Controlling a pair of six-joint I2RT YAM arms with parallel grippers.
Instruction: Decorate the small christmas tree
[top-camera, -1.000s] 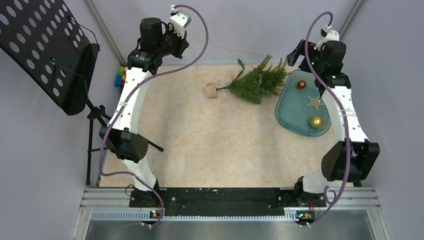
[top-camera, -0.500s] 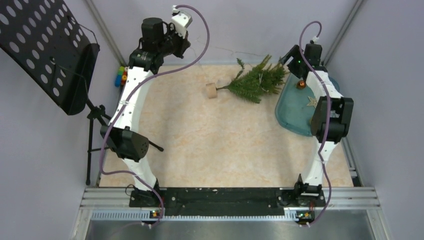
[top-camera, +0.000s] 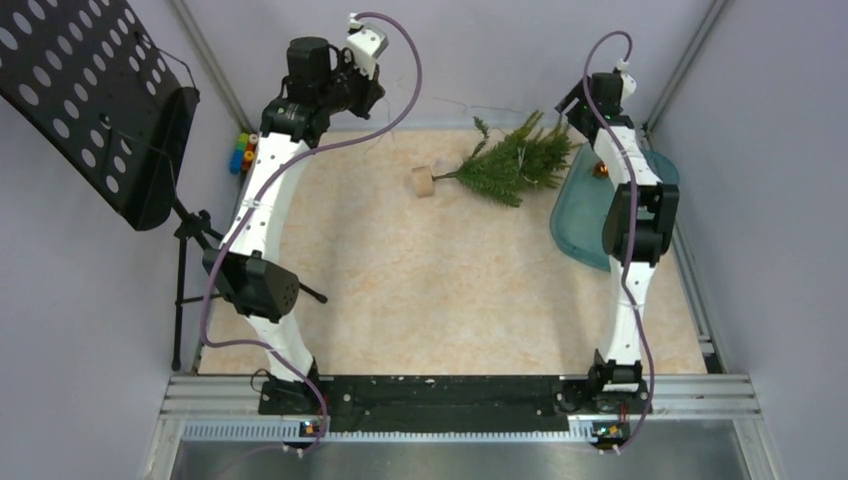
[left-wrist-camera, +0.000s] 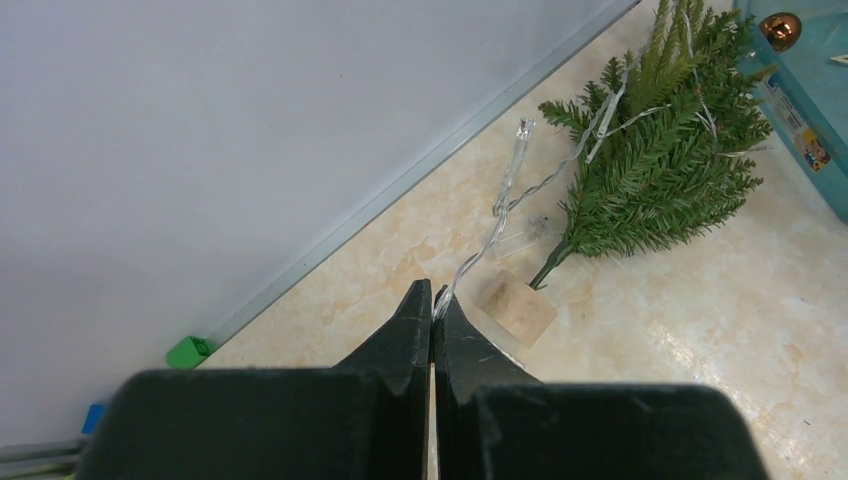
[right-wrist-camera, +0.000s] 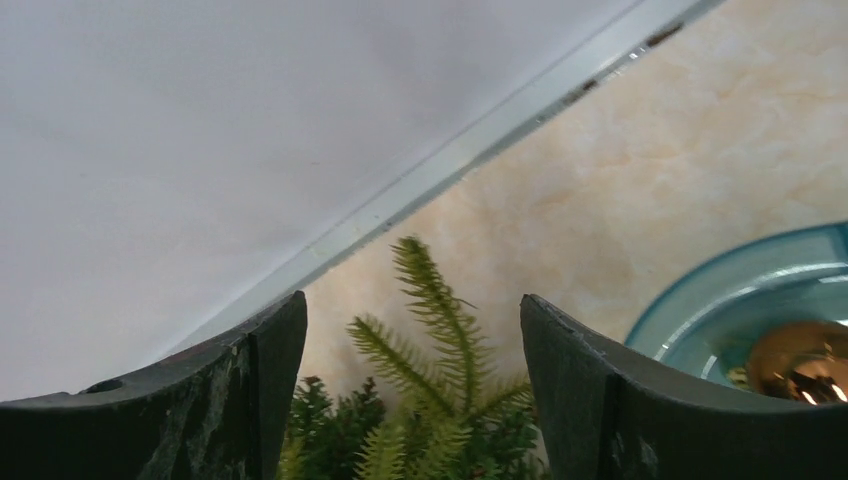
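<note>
**Fig.** Top and wrist views, L to R. L gripper (left-wrist-camera: 433, 295) sits at the table's (top-camera: 420, 290) 11 o'clock, jaws fully closed, pinching a thin clear light wire (left-wrist-camera: 505, 195). The wire runs toward 1 o'clock into the branches. The small christmas tree (top-camera: 515, 160) lies on its side at approx. 1 o'clock, wooden base (top-camera: 423, 181) pointing to 9 o'clock, top at the teal tray (top-camera: 570, 235) rim. R gripper (right-wrist-camera: 410, 305) is over the treetop, jaws wide apart, gripping nothing; branch tips show betw. them. A copper bauble (right-wrist-camera: 795, 362) lies in the tray.

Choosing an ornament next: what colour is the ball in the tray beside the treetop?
The ball is shiny copper-brown, clearest in the left wrist view.
</note>
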